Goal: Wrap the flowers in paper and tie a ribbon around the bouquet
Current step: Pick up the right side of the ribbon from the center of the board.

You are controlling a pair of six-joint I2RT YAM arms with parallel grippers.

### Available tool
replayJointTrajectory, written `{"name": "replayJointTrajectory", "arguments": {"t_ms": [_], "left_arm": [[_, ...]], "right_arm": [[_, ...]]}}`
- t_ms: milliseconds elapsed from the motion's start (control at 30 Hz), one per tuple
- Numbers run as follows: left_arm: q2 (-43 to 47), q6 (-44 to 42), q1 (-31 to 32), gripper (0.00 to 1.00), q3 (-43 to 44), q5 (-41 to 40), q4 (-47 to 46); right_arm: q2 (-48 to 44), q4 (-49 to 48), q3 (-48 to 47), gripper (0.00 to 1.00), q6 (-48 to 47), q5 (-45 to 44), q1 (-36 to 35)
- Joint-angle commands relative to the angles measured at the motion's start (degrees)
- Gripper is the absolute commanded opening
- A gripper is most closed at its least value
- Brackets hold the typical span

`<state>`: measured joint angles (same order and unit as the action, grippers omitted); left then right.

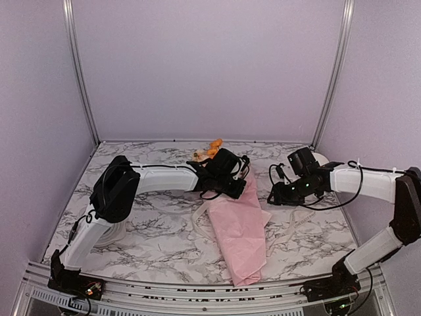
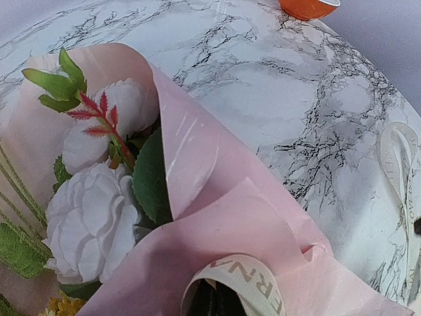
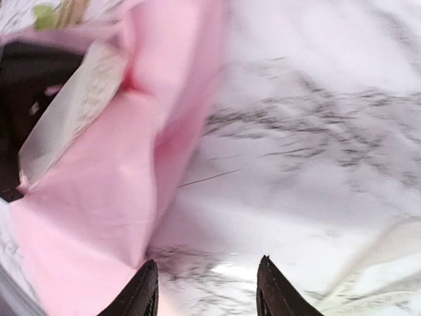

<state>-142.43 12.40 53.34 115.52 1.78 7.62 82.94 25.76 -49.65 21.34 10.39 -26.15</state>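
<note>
The bouquet point(image 1: 243, 230) lies on the marble table as a pink cone, its wide end toward the back, where orange blossoms point(image 1: 212, 150) poke out. In the left wrist view the paper point(image 2: 217, 197) curls round whitish flowers point(image 2: 92, 210) and green leaves. My left gripper point(image 1: 229, 184) rests on the upper part of the cone, its dark fingers point(image 2: 214, 304) shut with a loop of cream lettered ribbon point(image 2: 253, 282) coming out over them. My right gripper point(image 1: 273, 195) hovers just right of the cone, open point(image 3: 207, 280), with only bare marble between its fingertips.
Loose ribbon trails on the table on both sides of the cone point(image 1: 199, 218) point(image 1: 293, 227) and curls at the right of the left wrist view point(image 2: 396, 172). An orange bowl point(image 2: 306, 6) stands at the far edge. Lilac walls enclose the table.
</note>
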Motion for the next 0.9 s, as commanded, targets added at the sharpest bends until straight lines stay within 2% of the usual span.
{"name": "replayJointTrajectory", "arguments": {"t_ms": [0, 100, 200, 400, 500, 567, 667, 867], "left_arm": [[-3.5, -1.5, 1.6, 0.00, -0.9, -1.3, 5.6], [-3.6, -2.0, 1.7, 0.00, -0.9, -1.6, 5.9], [-3.3, -2.4, 1.9, 0.00, -1.3, -2.2, 6.3], [-2.6, -3.3, 2.2, 0.00, -1.3, -3.4, 6.5], [-2.4, -3.6, 2.3, 0.00, -1.3, -3.4, 6.6], [-2.4, -3.7, 2.3, 0.00, -1.4, -3.5, 6.7], [-2.2, -3.9, 2.3, 0.00, -1.5, -3.9, 6.9], [-1.9, -4.4, 2.4, 0.00, -1.6, -4.2, 7.2]], "right_arm": [[-1.9, 7.5, -0.6, 0.53, -2.2, -14.8, 6.5], [-0.1, 6.9, -0.2, 0.59, -2.7, -16.7, 8.4], [4.0, 6.3, -0.1, 0.63, -3.1, -15.1, 9.9], [9.4, 3.9, 1.0, 0.61, -3.6, -10.5, 10.2], [10.3, 3.2, 2.1, 0.49, -4.0, -8.5, 10.2], [10.1, 3.2, 2.3, 0.25, -3.8, -10.4, 10.2], [8.1, 4.0, 1.0, 0.00, -4.4, -10.8, 11.1], [-0.6, 7.2, -5.4, 0.00, -5.4, -11.9, 14.0]]}}
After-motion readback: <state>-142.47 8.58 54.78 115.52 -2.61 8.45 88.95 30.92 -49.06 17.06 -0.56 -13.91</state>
